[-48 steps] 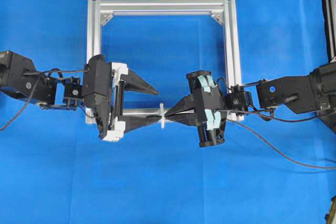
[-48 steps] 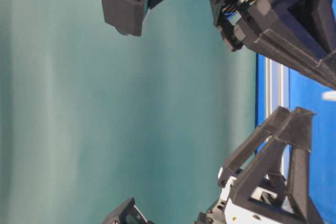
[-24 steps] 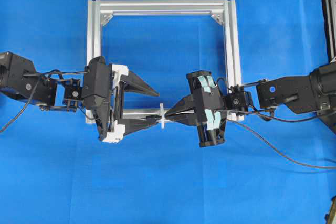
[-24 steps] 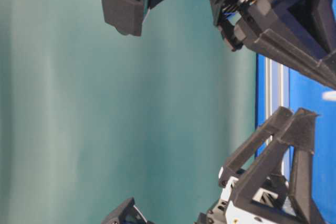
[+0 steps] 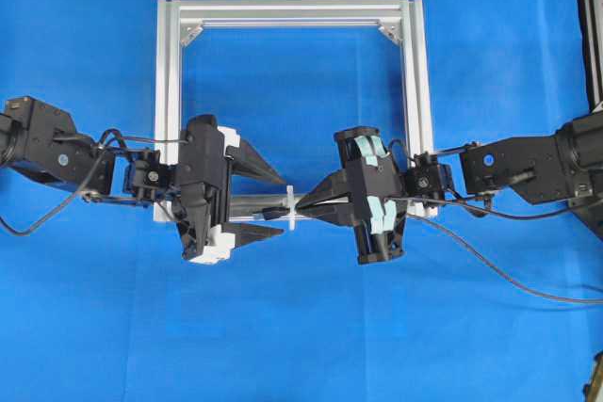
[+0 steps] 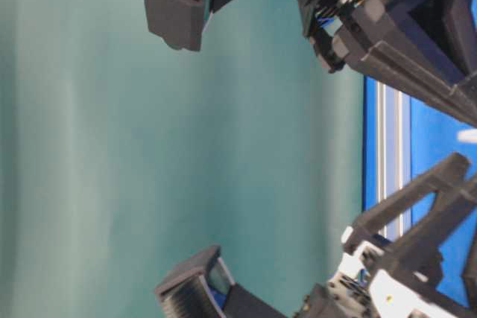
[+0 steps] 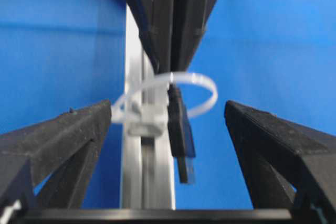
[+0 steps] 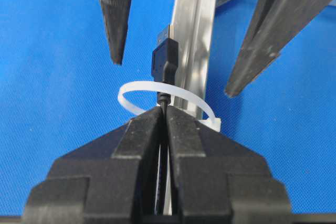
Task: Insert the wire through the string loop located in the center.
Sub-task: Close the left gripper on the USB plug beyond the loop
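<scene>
The string loop (image 5: 292, 207) is a small white tie standing on the front silver rail (image 5: 252, 201). My right gripper (image 5: 307, 206) is shut on the wire just behind its dark plug. The plug (image 8: 164, 59) pokes through the loop (image 8: 131, 92) beyond the right gripper (image 8: 164, 109). In the left wrist view the plug (image 7: 181, 135) hangs on the near side of the loop (image 7: 210, 85), between the wide-open fingers of my left gripper (image 7: 168, 107), touching neither. The left gripper (image 5: 281, 204) straddles the rail just left of the loop. The rest of the wire (image 5: 509, 280) trails off to the right.
The rail belongs to a square aluminium frame (image 5: 292, 12) lying on the blue table cover (image 5: 301, 336). Both arms reach in from the sides and meet at the frame's front rail. A dark post (image 5: 589, 25) stands at the right edge.
My left arm has moved right along the rail, so its open fingers now flank the plug by the loop. The right gripper and the wire have stayed put.
</scene>
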Available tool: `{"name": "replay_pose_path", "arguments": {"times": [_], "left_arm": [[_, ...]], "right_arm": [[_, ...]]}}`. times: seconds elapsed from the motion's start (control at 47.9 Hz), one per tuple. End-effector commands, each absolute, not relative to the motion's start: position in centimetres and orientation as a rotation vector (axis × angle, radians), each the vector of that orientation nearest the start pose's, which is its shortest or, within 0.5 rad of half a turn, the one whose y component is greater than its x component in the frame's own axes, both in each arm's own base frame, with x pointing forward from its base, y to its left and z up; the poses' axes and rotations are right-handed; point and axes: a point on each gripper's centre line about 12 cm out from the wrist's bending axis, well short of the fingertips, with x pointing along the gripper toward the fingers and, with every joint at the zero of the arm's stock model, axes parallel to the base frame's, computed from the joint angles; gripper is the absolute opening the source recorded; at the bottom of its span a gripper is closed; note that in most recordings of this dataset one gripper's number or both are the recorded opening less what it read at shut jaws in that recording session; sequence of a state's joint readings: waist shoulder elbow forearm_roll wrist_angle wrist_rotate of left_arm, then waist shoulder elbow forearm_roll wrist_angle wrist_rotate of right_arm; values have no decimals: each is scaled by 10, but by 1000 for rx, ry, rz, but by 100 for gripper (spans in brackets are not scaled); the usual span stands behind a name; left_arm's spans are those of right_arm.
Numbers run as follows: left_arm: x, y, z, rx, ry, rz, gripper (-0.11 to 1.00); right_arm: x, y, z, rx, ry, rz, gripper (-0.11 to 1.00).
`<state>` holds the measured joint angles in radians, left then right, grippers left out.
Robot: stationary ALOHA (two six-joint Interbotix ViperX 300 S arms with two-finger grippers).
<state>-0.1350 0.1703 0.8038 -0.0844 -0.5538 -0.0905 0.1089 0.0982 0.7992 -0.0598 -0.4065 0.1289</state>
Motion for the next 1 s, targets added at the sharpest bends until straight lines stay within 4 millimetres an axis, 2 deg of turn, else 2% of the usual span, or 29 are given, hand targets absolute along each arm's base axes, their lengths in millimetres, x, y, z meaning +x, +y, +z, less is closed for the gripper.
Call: {"name": "replay_pose_path", "arguments": {"times": [0.0,0.982], "left_arm": [[386,-49,123,-122,411,-61,90],[386,-49,121,-122,425,-60,90]], "right_arm": [[381,44,138,56,464,112,-1],[380,45,137,55,467,113,-1]]}}
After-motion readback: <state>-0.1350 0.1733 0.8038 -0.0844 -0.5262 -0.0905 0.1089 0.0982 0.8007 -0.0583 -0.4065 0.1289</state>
